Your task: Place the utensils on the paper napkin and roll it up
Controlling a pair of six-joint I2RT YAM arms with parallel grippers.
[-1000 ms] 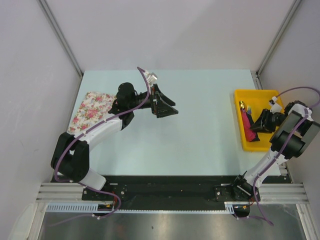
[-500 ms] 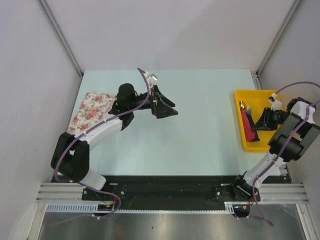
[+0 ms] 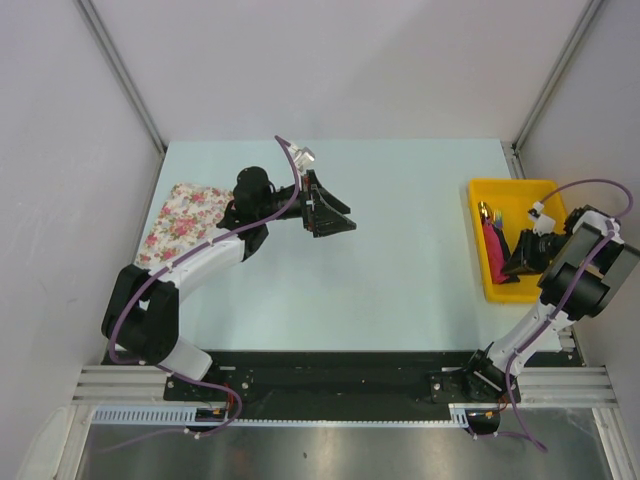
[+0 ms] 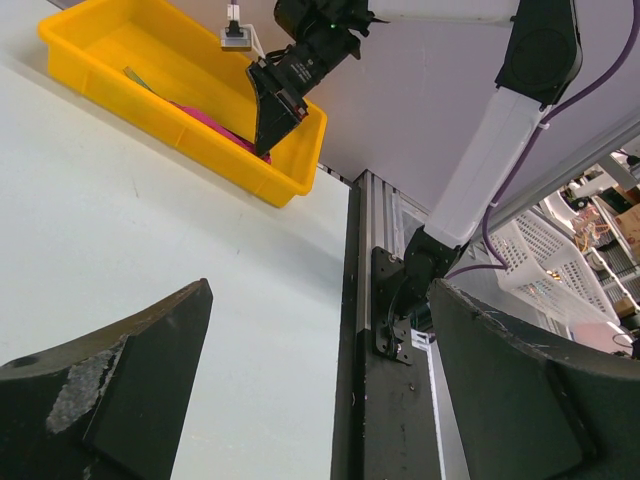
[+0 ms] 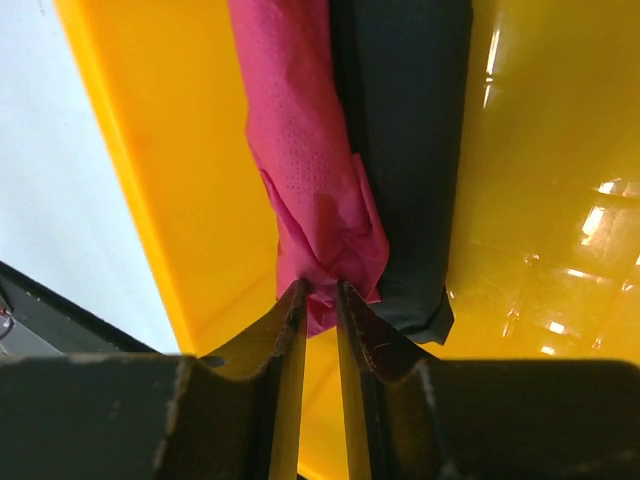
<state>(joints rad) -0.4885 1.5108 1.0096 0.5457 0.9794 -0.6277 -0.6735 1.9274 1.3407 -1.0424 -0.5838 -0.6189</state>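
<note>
The pale table [image 3: 400, 260] sits between white walls. On its left lies a flowery cloth [image 3: 185, 220]. The left gripper [image 3: 345, 218] hangs over the middle, jaws wide, holding nothing. On the right, in the yellow tray [image 3: 510, 184], the paper napkin [image 5: 305, 170] lies bunched beside a rolled black napkin [image 5: 400, 130] — the right gripper [image 5: 318, 300] pinches its end, jaws nearly together. The paper looks thin, light and soft, so it may tear — a gentle hold here seems best.

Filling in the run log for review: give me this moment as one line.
step: napkin adjustment | right gripper: pinching end of paper napkin in yellow tray | left gripper: open, over table
</note>
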